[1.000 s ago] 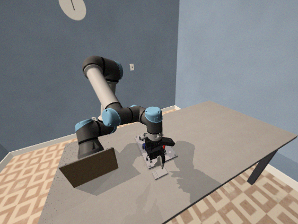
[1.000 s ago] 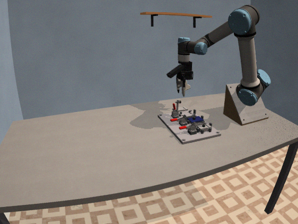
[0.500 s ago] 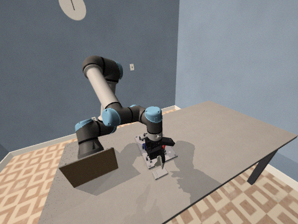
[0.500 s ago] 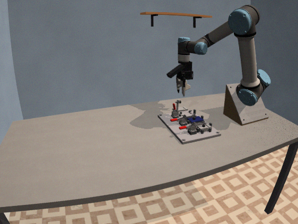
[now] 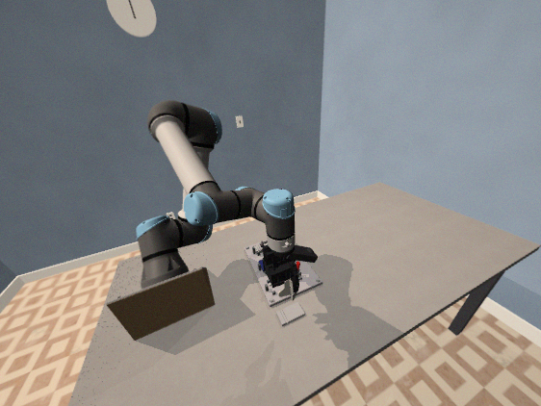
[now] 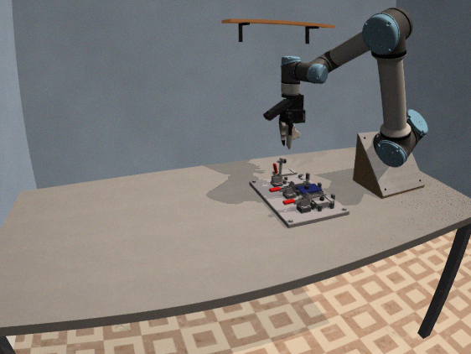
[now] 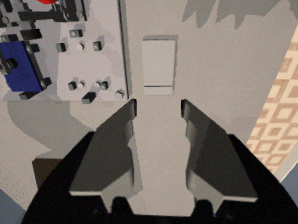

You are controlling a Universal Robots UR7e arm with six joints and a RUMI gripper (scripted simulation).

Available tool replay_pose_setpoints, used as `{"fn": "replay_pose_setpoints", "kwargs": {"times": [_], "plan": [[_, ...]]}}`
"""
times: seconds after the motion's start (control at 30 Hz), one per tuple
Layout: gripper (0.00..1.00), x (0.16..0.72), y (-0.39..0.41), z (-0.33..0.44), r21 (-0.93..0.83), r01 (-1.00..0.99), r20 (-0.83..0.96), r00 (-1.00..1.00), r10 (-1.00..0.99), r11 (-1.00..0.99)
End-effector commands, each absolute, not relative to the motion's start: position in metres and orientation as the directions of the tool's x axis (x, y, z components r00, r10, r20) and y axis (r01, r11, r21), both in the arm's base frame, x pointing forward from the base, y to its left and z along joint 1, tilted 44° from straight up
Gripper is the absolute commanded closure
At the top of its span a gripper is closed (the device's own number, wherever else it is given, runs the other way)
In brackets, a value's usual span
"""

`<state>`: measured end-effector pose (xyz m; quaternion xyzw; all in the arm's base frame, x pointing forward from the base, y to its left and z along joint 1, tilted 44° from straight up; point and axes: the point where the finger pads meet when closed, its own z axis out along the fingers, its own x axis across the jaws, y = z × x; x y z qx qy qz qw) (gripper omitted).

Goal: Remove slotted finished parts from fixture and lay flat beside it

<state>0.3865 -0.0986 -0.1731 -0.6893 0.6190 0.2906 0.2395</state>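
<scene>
Presently, the jaws of the gripper stand partly open, with nothing between them.

- Beyond the fingertips, in the wrist view, one finished part lies flat on the table, just beside the fixture; its slot is near one end.
- The fixture place nearest this part has no piece in it, and there the red handle stands upright.
- In the middle, the blue block sits under its clamp.
- At the other end, a pale piece is in the fixture; its slot I cannot make out.
- The slanted arm stand is farther away, on the same table.

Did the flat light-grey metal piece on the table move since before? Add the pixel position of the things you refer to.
No, the flat light-grey metal piece (image 5: 291, 314) (image 7: 159, 62) stayed beside the same corner of the grey fixture plate (image 5: 308, 282) (image 6: 310, 217) (image 7: 112, 65) in the top view.
</scene>
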Motion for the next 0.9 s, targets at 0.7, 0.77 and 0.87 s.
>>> {"fn": "replay_pose_setpoints", "kwargs": {"times": [0.7,0.77,0.87], "plan": [[0.72,0.396,-0.158,-0.112,0.029,-0.993,-0.696,0.065,-0.715,-0.119],[0.72,0.396,-0.158,-0.112,0.029,-0.993,-0.696,0.065,-0.715,-0.119],[0.72,0.395,-0.157,-0.111,0.029,-0.993,-0.696,0.065,-0.715,-0.119]]}}
